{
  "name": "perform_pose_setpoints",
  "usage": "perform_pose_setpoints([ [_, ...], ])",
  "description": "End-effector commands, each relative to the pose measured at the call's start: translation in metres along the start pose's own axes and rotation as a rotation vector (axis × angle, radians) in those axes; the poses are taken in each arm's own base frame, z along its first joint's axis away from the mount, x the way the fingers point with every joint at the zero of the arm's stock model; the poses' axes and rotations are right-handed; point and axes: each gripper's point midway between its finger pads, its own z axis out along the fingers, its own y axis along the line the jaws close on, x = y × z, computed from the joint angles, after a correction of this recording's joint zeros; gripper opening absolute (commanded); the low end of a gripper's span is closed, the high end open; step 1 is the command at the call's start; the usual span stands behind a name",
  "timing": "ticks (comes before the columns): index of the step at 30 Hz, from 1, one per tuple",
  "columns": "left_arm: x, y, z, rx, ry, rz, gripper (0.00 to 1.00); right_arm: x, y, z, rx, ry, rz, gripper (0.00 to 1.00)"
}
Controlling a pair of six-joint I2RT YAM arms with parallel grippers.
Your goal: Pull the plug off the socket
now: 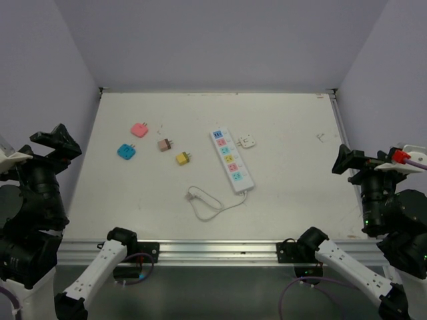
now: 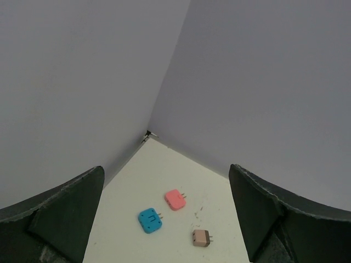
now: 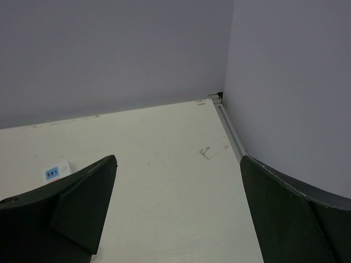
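Top view: the socket point(image 1: 232, 160) lies untouched mid-counter point(image 1: 300, 193), arms parked at 9 and 3 o'clock; the reach looks not yet begun, and a claw must next travel to it. Left wrist: left claw point(image 2: 166, 170) gapes wide, empty. Right wrist: right claw point(image 3: 178, 159) wide, empty, the socket's end at 9 o'clock

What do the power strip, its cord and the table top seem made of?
Power strip: likely hard plastic, white, smooth, with pastel outlet faces. Cord: probably flexible vinyl or rubber sheath; it lies in a loose loop. Table top: matte off-white board, perhaps laminate; scuffs show.
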Motion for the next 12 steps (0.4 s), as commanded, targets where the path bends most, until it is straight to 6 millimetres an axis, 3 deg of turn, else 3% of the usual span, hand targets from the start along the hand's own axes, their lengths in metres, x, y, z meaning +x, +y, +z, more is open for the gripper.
perform_pose_setpoints([
  [1,-0.0141,0.0007,0.0011,-0.01,-0.058,-0.038,1.0,-0.0074,0.0015,0.002,0.001,-0.019,0.006,0.99],
  [12,-0.0147,-0.0009,-0.0003,0.004,-0.064,-0.056,1.0,-0.0078,0.0052,0.0017,-0.022,-0.021,0.007,0.99],
])
